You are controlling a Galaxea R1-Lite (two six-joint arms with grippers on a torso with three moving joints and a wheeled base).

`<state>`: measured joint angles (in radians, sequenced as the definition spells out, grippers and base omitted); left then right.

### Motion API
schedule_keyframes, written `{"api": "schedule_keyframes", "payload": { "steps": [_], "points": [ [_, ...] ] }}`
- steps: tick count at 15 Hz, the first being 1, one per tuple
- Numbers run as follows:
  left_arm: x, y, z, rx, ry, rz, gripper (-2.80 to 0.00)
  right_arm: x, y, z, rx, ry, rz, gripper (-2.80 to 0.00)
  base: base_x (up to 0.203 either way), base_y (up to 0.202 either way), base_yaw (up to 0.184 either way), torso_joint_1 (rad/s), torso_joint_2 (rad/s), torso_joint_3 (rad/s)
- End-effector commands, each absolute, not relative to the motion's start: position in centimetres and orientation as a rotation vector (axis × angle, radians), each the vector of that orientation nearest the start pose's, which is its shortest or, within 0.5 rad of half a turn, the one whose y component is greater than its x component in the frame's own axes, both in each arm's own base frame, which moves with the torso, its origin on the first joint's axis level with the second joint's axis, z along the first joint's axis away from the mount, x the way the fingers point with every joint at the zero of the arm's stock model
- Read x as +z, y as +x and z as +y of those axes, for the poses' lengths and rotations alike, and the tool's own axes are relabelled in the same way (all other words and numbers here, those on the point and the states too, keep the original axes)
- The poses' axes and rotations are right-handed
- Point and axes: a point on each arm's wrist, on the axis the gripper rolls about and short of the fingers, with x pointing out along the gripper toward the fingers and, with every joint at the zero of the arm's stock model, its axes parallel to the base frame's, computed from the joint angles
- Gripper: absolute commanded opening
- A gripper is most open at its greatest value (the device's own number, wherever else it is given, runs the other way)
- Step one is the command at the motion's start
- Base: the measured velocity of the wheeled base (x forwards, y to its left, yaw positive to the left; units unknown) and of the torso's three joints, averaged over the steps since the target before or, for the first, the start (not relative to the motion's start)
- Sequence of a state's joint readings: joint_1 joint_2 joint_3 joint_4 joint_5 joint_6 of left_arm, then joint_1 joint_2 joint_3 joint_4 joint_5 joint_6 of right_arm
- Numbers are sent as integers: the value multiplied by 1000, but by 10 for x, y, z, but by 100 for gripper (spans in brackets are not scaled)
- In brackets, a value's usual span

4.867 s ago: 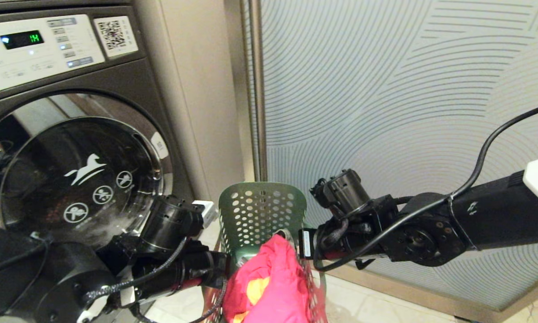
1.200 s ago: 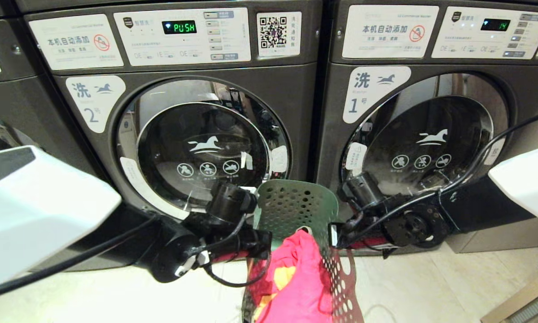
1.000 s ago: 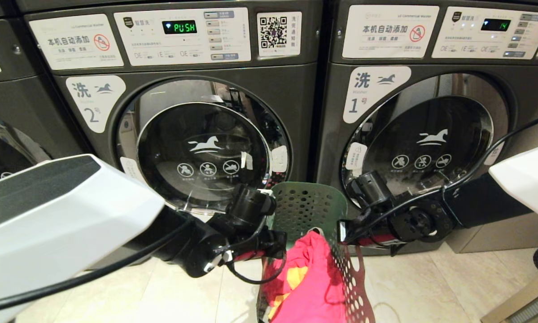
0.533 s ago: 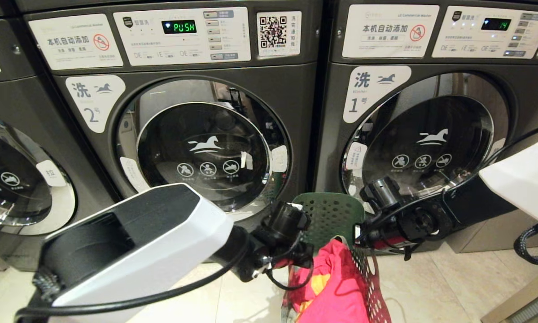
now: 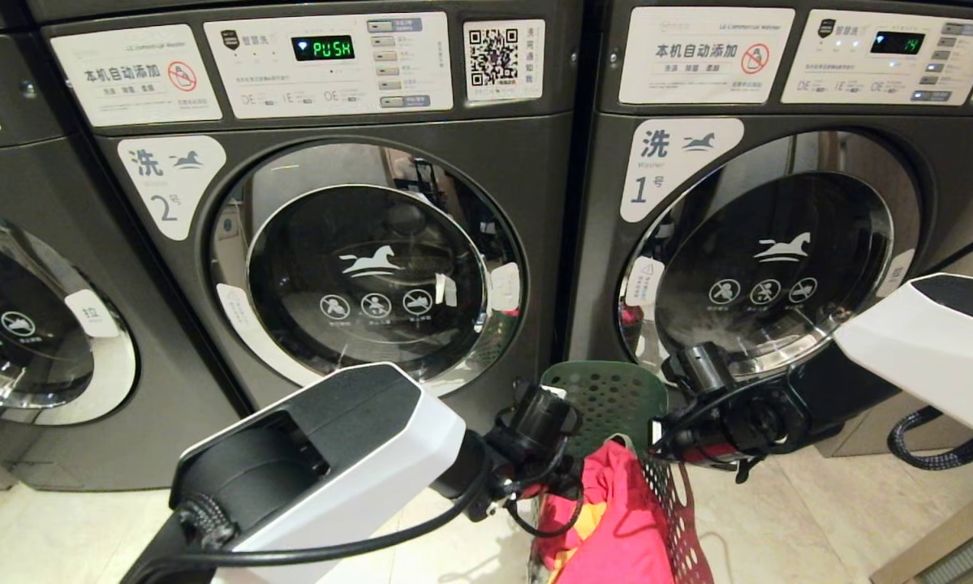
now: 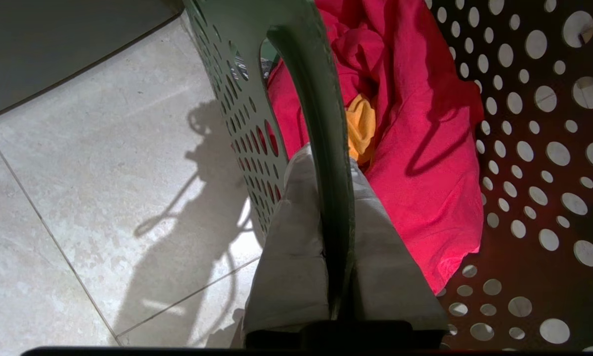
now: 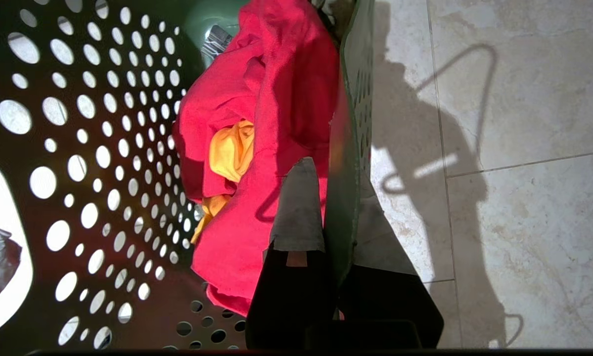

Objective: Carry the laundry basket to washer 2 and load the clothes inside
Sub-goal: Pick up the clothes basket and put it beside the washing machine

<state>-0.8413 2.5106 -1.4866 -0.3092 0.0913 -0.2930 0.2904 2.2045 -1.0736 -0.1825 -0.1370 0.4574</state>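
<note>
The dark green perforated laundry basket (image 5: 608, 397) hangs low in front of the gap between two washers, carried by both arms. My left gripper (image 5: 569, 487) is shut on its left rim (image 6: 321, 123), with one finger (image 6: 291, 232) outside the wall and the other inside. On the opposite rim (image 7: 351, 99) my right gripper (image 5: 656, 442) is shut the same way. The clothes (image 5: 616, 527), a pink-red bundle (image 6: 425, 148) with a yellow-orange garment (image 7: 232, 148), lie inside. Washer 2 (image 5: 170, 186) stands up and to the left of the basket, its round door (image 5: 364, 268) closed.
The washer labelled 1 (image 5: 665, 170) stands on the right, directly behind the basket's right side, and a third grey washer (image 5: 15, 324) is at the far left. Pale floor tiles (image 5: 778, 519) lie around the basket. A black cable (image 5: 932, 454) hangs at the right.
Earlier the whole view swung from the wall beside washer 1 to face washers 2 and 1. Over the last second both arms carried the basket lower and to the right, grips unchanged.
</note>
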Motion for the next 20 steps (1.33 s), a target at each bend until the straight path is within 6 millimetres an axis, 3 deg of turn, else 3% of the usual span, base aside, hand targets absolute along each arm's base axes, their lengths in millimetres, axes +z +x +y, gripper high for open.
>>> {"api": "schedule_keyframes", "payload": {
  "steps": [1,11,20],
  "points": [
    [-2,316,-354,-612,64,759,-280,31,367,106,-74,223,935,-280,0,0,0,0,0,0],
    [4,310,-361,-624,82,775,-280,29,365,106,-80,224,945,-280,0,0,0,0,1,-8],
    [6,311,-369,-628,90,783,-280,26,371,98,-96,225,943,-280,0,0,0,2,2,-180]
  ]
}}
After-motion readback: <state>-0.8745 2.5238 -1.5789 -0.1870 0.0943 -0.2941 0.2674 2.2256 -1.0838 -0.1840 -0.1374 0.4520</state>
